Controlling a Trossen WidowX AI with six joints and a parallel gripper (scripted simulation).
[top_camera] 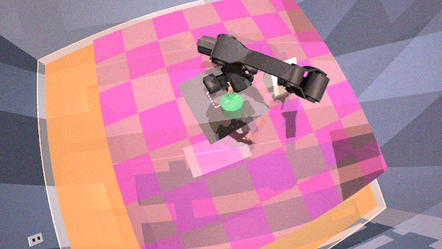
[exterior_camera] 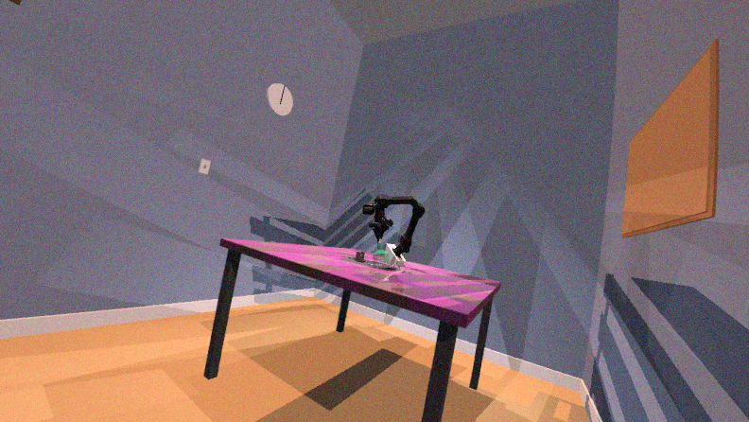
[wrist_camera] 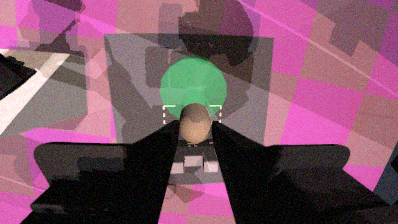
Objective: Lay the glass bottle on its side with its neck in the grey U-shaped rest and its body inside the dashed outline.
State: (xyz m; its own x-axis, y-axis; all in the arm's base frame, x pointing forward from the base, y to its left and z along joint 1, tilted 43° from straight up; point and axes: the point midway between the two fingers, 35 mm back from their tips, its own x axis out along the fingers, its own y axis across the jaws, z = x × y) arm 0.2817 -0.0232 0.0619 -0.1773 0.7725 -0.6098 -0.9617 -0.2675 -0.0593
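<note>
Watching from across the room, I see the black arm (top_camera: 265, 64) (exterior_camera: 415, 225) arching over the pink checked table (top_camera: 161, 129) (exterior_camera: 314, 268) (wrist_camera: 312, 115), its gripper (top_camera: 230, 87) (exterior_camera: 380, 239) (wrist_camera: 195, 125) pointing down, closed around the glass bottle's narrow, cork-coloured top. The green glass bottle (top_camera: 231, 102) (exterior_camera: 380, 252) (wrist_camera: 193, 82) looks roughly upright, not laid on its side, with its wide body below the fingers. It stands or hangs over the grey mat (top_camera: 197, 105) (exterior_camera: 373, 263) (wrist_camera: 255, 75); I can't tell whether its base touches. Seen from above, the body overlaps part of the dashed outline (top_camera: 211, 100) (wrist_camera: 164, 115). The small U-shaped rest (exterior_camera: 359, 255) (wrist_camera: 193, 161) sits on the mat, apart from the bottle, its pale parts showing between the fingers in the wrist view.
</note>
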